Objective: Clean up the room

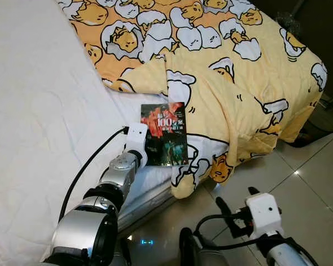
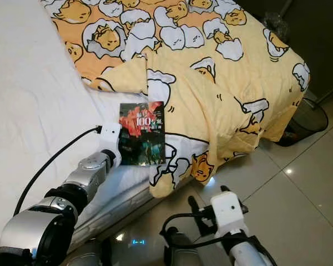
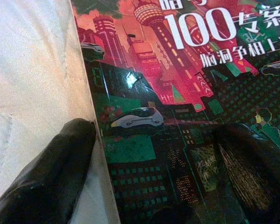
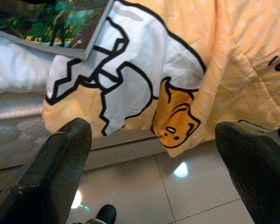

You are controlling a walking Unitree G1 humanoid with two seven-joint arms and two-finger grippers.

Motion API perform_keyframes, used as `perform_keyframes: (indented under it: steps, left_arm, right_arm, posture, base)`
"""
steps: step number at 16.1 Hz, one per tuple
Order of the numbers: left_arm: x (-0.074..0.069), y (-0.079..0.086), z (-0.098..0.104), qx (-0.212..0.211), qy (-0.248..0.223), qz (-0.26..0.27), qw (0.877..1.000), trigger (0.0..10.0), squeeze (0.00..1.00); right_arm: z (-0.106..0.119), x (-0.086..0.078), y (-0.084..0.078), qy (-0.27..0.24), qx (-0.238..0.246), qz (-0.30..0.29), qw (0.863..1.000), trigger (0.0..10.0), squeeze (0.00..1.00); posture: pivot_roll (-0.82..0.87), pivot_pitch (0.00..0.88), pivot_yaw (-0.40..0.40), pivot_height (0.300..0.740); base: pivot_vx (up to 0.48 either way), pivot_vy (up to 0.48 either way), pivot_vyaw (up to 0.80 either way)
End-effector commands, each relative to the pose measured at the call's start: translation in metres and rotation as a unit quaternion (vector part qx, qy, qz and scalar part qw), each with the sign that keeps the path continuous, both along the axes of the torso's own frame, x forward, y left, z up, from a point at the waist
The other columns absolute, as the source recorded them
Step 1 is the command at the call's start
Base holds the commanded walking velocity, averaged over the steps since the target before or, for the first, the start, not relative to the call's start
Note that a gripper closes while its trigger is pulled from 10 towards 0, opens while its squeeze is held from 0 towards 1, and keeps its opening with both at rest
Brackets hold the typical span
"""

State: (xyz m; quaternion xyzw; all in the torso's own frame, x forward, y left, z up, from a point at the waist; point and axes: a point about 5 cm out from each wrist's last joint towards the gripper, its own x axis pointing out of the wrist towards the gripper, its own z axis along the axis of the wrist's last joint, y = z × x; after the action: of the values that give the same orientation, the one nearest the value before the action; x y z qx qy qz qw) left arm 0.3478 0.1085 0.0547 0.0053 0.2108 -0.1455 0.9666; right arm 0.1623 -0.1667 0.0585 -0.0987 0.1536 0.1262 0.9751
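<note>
A dark book with a red city cover and a white "100" lies flat on the white bed sheet, its right edge against the yellow blanket. My left gripper reaches to the book's left edge. In the left wrist view the left gripper is open: one finger rests on the sheet beside the book's edge, the other finger lies over the cover. My right gripper hangs open over the tiled floor near the bed's corner, holding nothing.
A yellow blanket with cartoon egg prints covers the bed's far and right side and droops over the edge. Glossy floor tiles lie to the right. A black mesh bin stands beside the bed's corner.
</note>
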Motion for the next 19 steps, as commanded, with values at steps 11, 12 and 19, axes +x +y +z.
perform_keyframes:
  steps: [11,12,19]
  left_arm:
    - [-0.037,-0.027,-0.043,-0.058,0.127,-0.023,0.99,0.0,0.0]
    - [-0.038,-0.027,-0.045,-0.063,0.13,-0.02,0.989,0.0,0.0]
    - [-0.034,-0.019,-0.042,-0.061,0.116,-0.012,0.991,0.0,0.0]
  right_arm:
    - [-0.009,-0.006,-0.004,0.03,-0.007,-0.009,0.999,10.0,0.0]
    - [-0.008,-0.006,-0.005,0.029,-0.007,-0.01,0.999,10.0,0.0]
    - [-0.002,0.0,-0.006,0.012,0.01,-0.008,1.0,10.0,0.0]
  posture:
    - [-0.24,0.279,-0.063,0.74]
    - [-0.24,0.278,-0.064,0.74]
    - [-0.24,0.285,-0.068,0.74]
  base:
    - [0.0,0.0,0.0]
    - [0.0,0.0,0.0]
    - [0.0,0.0,0.0]
